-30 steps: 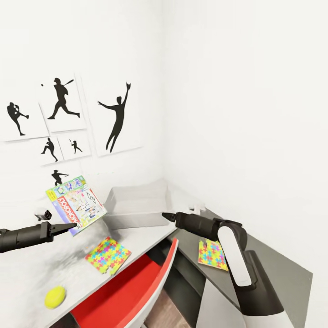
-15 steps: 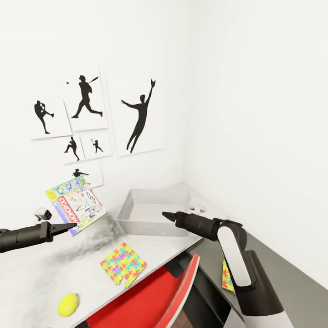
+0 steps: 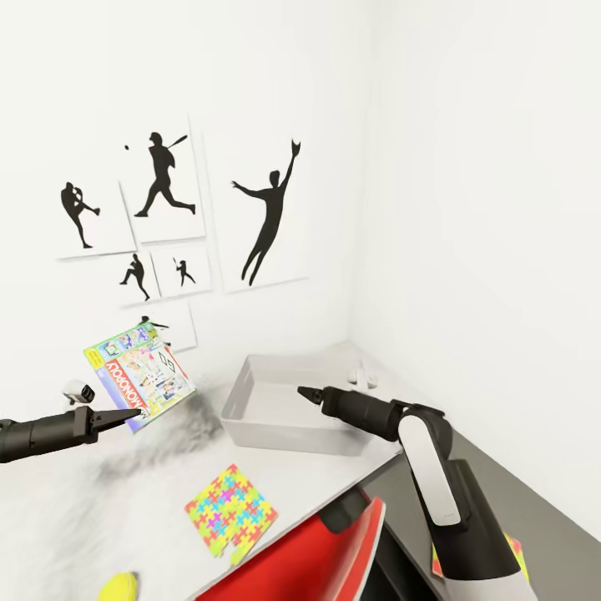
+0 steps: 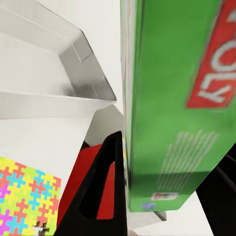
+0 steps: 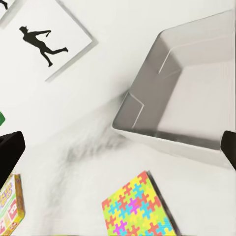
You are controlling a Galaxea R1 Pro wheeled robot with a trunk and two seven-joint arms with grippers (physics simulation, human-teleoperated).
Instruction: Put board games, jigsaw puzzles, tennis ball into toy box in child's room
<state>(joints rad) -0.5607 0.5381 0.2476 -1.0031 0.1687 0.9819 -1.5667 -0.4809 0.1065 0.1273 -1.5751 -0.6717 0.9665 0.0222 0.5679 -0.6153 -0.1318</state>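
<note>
The left gripper (image 3: pixel 133 412) grasps the board game (image 3: pixel 138 374) above the counter (image 3: pixel 75 509), well left of the toy box (image 3: pixel 292 409), so it must next carry it over the box; the right gripper (image 3: pixel 307 394), hovering there, is open.

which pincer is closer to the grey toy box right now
Right. The right pincer hovers at the toy box, over its front wall. The left pincer sits well off to the box's left, shut on the Monopoly game held above the table.
</note>
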